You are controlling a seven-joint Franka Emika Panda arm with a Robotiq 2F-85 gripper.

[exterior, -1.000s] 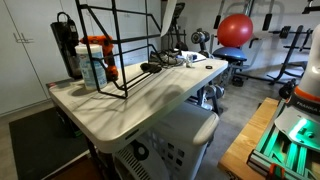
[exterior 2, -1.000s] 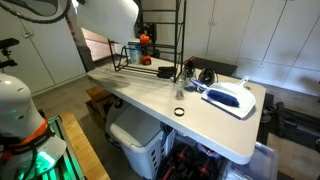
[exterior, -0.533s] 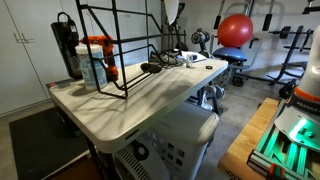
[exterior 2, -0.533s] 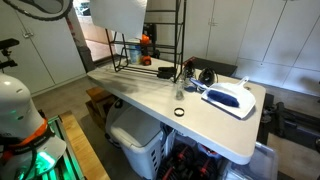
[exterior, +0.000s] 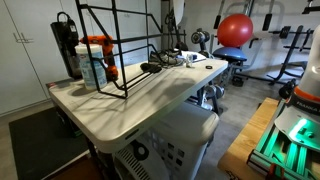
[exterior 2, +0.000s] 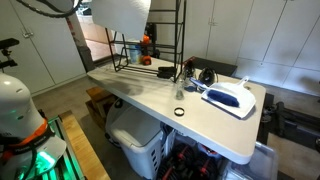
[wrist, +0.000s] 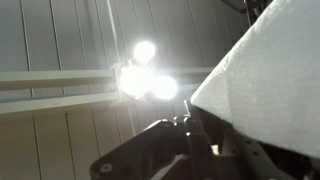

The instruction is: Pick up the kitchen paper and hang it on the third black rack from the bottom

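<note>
In an exterior view, the black rack (exterior: 118,50) stood on the table (exterior: 140,105); part of the arm showed. In an exterior view, the kitchen paper (exterior 2: 120,12) hung high near the rack, well above the table. Only the wrist view showed the fingers (wrist: 160,145), dark against ceiling lights (wrist: 145,80), apparently pinching the paper. A shallow grip could let it slip or snag the wrong bar.
</note>
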